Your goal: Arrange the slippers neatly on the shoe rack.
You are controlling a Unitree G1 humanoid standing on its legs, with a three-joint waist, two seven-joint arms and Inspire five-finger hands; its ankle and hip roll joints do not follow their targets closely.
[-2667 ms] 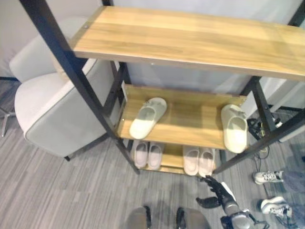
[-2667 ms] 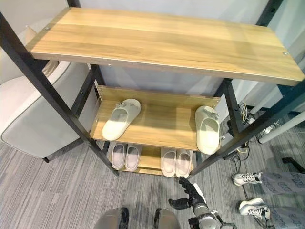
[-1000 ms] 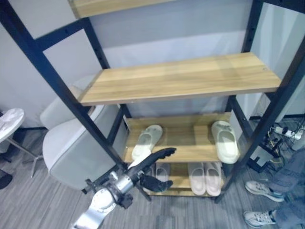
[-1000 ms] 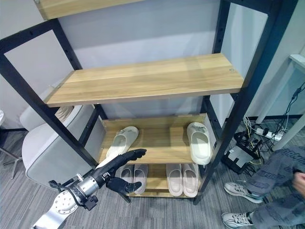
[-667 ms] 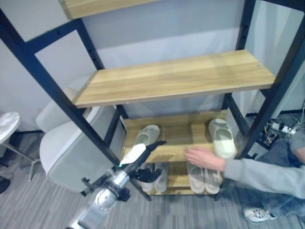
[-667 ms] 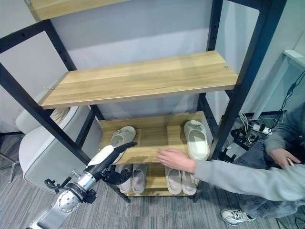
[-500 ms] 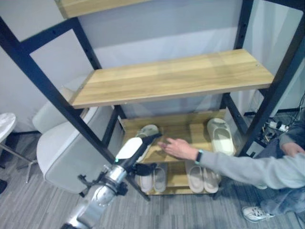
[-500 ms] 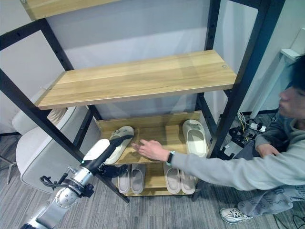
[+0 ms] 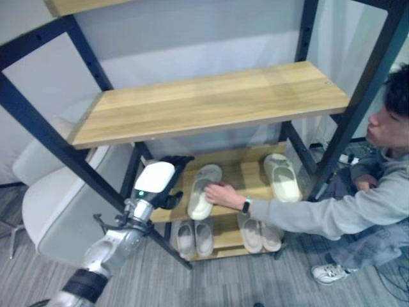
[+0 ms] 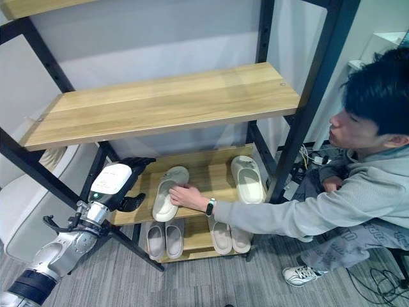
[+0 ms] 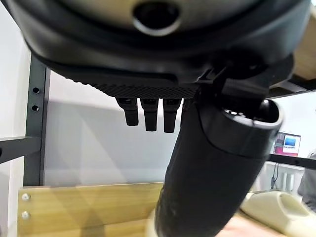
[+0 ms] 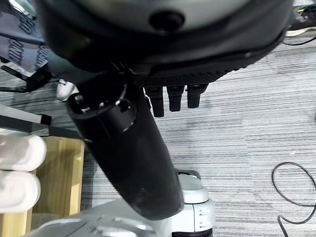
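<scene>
Two cream slippers lie apart, soles down, on the shoe rack's middle shelf.

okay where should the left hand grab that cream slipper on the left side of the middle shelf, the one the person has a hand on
Judging by its pose, take the left cream slipper by its left side, toward the far toe end, coming from the open front-left where the left hand hovers, fingers over the top and thumb under the sole. It lies at a slant on the middle shelf, and the person's hand rests on its right side, so wait until that clears.

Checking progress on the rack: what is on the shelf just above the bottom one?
Two pale slippers: one under a person's hand, one farther right. The left hand covers the shelf's left end.
</scene>
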